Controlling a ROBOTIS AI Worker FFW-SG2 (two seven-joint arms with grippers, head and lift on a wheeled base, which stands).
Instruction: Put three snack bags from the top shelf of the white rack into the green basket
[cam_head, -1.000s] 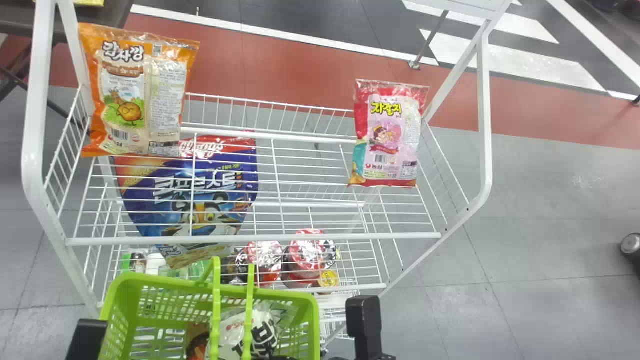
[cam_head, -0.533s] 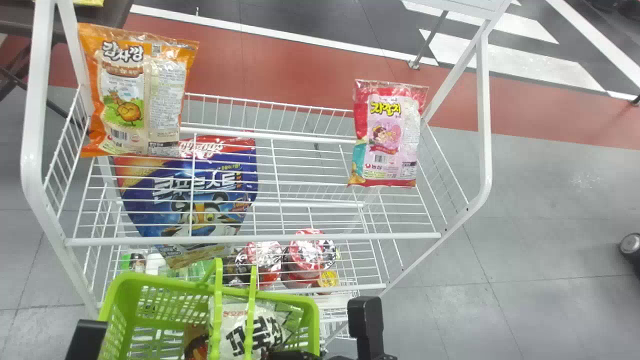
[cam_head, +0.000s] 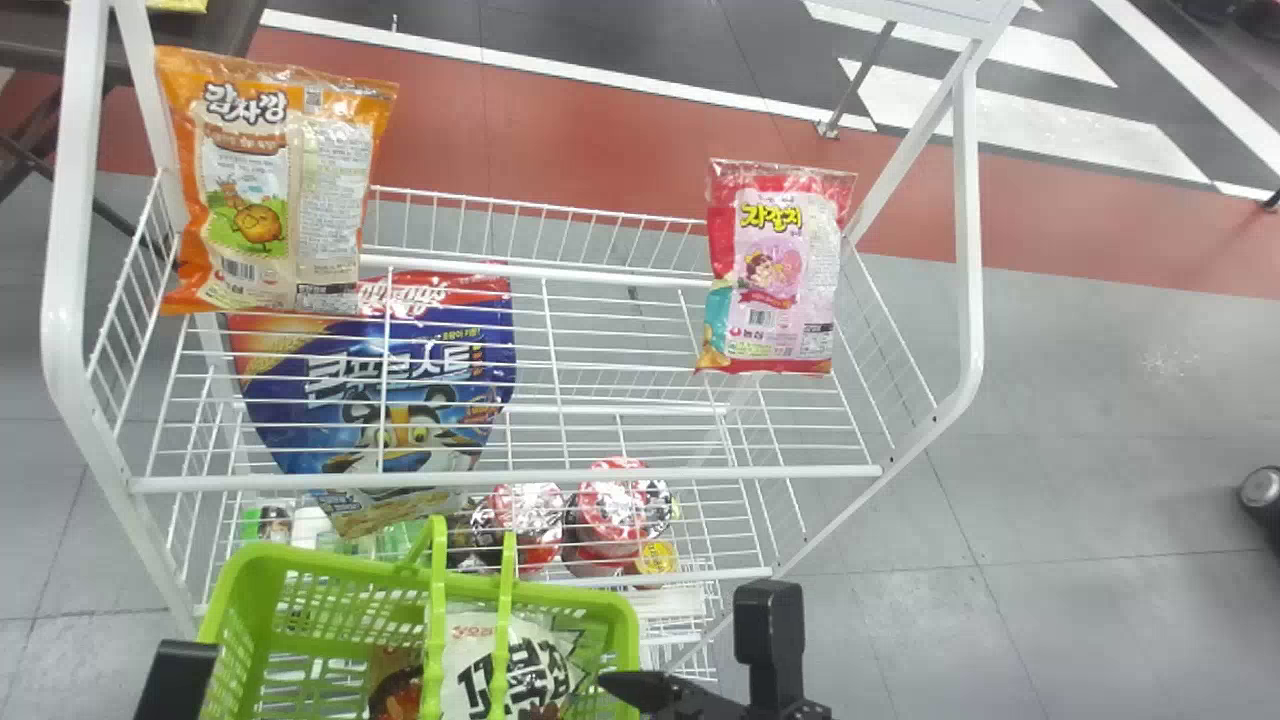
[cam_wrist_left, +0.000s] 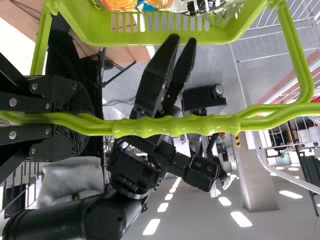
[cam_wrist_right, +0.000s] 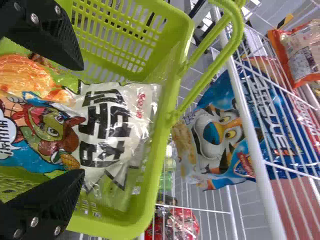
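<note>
Right gripper (cam_head: 628, 686) held over green basket (cam_head: 330, 559), jaws wide; handle (cam_wrist_left: 175, 126) clamped by left gripper (cam_head: 180, 680). Both grippers cut off in head view.

Green basket (cam_head: 258, 600), white rack (cam_head: 600, 473), orange bag (cam_head: 270, 190), pink-and-red bag (cam_head: 775, 270)

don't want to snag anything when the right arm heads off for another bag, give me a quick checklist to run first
1. Green plastic basket held: ok, the left gripper has its handle between its jaws.
2. Right gripper open: ok, jaws wide apart.
3. White snack bag with black lettering inside the basket: ok.
4. Right gripper clear of the basket: not ok, it is over it.
5. Another bag on the top shelf of the white wire rack: ok, a pink-and-red one at the right, an orange one at the left.
6. Basket count: cannot tell, a brown item beside the white bag is partly hidden.
</note>
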